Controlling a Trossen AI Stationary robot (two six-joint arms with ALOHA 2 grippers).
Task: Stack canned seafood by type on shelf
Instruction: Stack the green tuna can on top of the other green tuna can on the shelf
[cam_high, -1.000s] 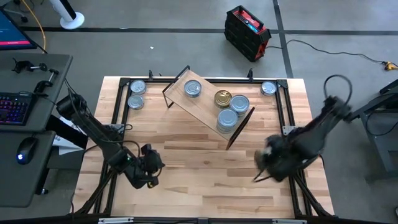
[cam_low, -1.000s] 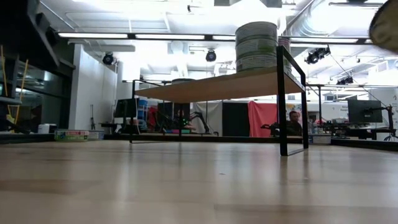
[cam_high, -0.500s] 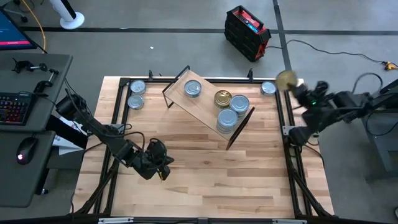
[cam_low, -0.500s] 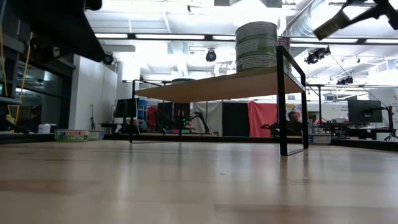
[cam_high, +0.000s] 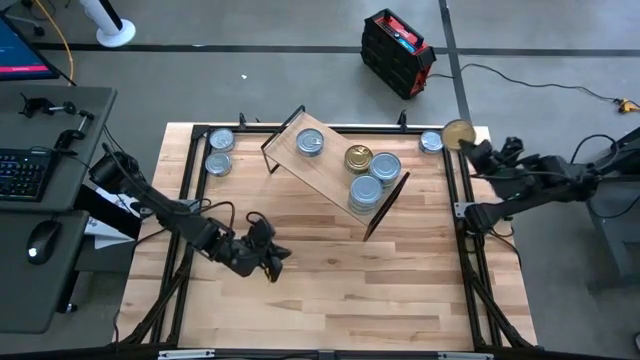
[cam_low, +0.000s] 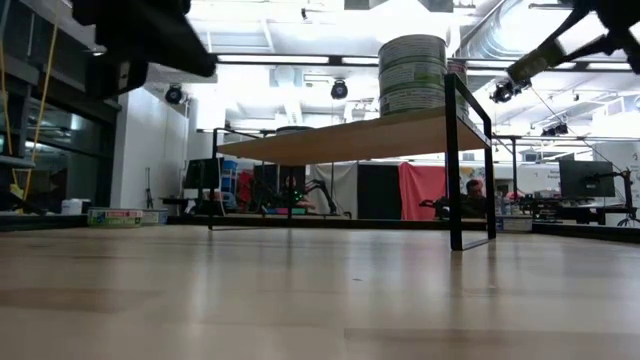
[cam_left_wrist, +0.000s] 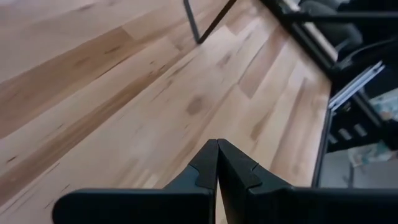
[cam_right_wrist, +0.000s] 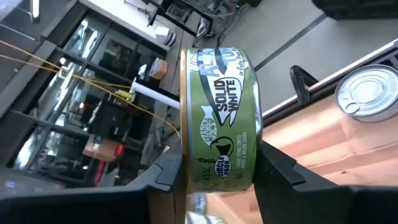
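Plank worktop (cam_high: 330, 290): left gripper (cam_high: 283, 252) hovers near, pressed together, empty. Right gripper (cam_right_wrist: 217, 171) pinches a gold-topped tin (cam_high: 458, 132), apparently above the far right corner. Next: carry it to the shelf (cam_high: 335, 185), onto the gold can (cam_high: 359, 157).

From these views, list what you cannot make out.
- Low view: the tops of the stacked cans are hidden; the camera sits below the shelf.
- Low view: the right gripper is cut off by the picture's top edge.
- Right wrist view: the green-label can shows edge-on between the fingers, hiding both faces.
- High view: can labels on the shelf are too small to read.
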